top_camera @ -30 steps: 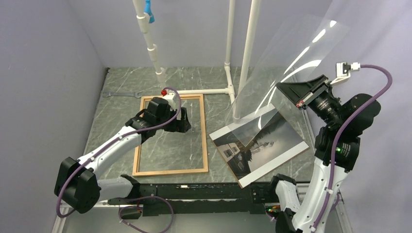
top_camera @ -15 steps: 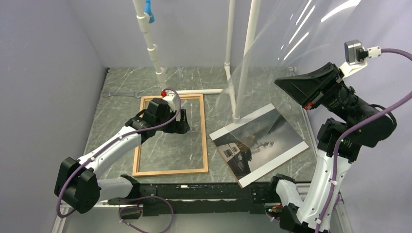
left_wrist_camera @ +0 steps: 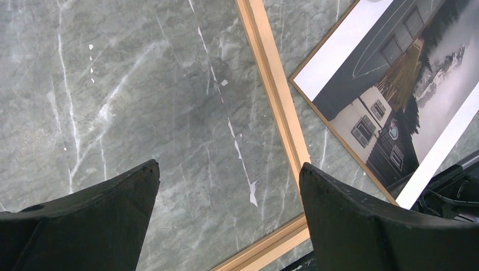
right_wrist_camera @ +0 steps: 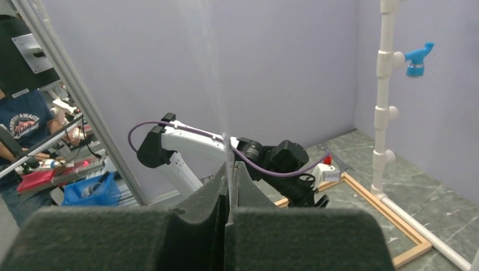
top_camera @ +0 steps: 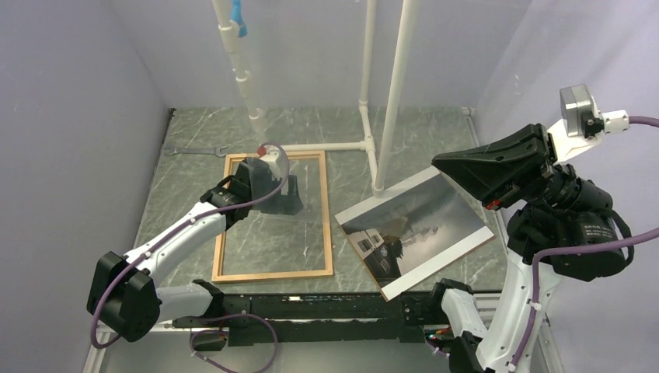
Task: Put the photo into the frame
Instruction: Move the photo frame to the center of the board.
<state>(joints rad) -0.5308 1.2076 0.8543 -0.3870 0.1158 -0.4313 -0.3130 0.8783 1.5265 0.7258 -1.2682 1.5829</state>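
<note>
The frame (top_camera: pixel 272 273), thin light wood strips, lies flat on the marble table left of centre. My left gripper (top_camera: pixel 284 200) hovers over its inside, open with nothing between the fingers; its wrist view shows bare marble between the jaws (left_wrist_camera: pixel 229 165), the frame's strip (left_wrist_camera: pixel 277 90) and the photo (left_wrist_camera: pixel 390 107). The photo (top_camera: pixel 420 225) lies face up and askew, right of the frame. My right gripper (top_camera: pixel 441 163) is raised above the photo's far right corner, shut on the edge of a clear sheet (right_wrist_camera: pixel 217 84) that stands edge-on above the fingers (right_wrist_camera: pixel 229 166).
A white pipe structure (top_camera: pixel 371 93) stands behind the frame and photo, with a blue clip (top_camera: pixel 238 19) on its left post. A wrench (top_camera: pixel 194 151) lies at the far left. Pale lavender walls close in on both sides.
My right arm has lifted and swung the clear sheet up and to the left, over the left gripper. The left arm, frame and photo have not moved.
</note>
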